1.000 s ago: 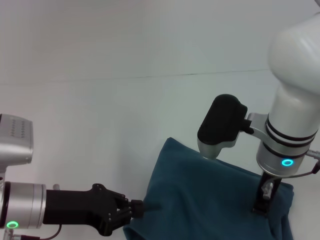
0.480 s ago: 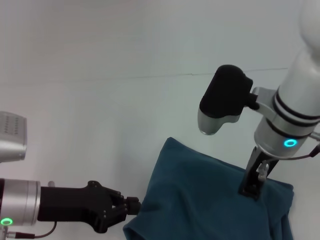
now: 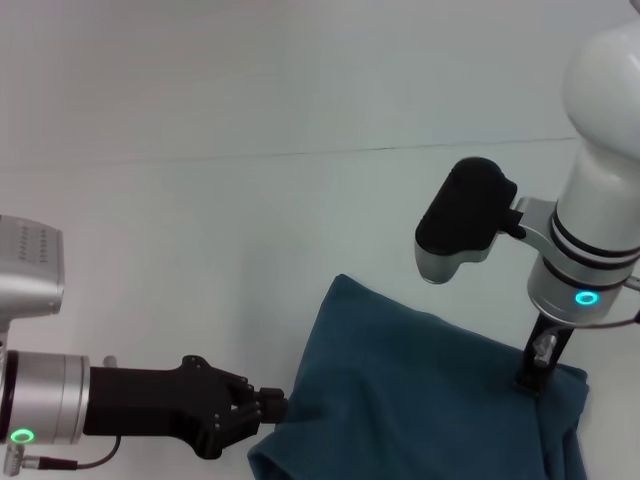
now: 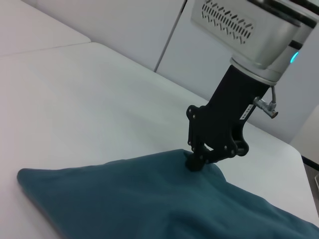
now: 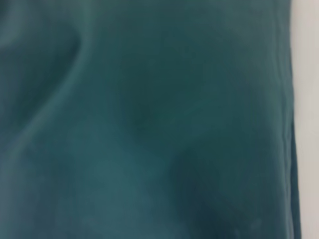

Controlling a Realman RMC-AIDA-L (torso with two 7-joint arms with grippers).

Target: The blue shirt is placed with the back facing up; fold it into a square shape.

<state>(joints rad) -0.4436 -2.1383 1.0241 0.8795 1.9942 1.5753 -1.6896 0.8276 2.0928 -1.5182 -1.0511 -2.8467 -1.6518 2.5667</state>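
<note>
Since the earlier frame your right gripper (image 3: 529, 381) has shifted sideways along the far right edge of the dark teal-blue soft cotton shirt (image 3: 420, 400); your left gripper (image 3: 272, 408) has crept back in to the near left edge. Both look clenched, but not on fabric. The shirt lies bunched on the white table (image 3: 200, 220), low and right of centre in the head view, its long axis seemingly running from far left to near right. Risk: uneven pull could slip a pinch and skew the fold.
</note>
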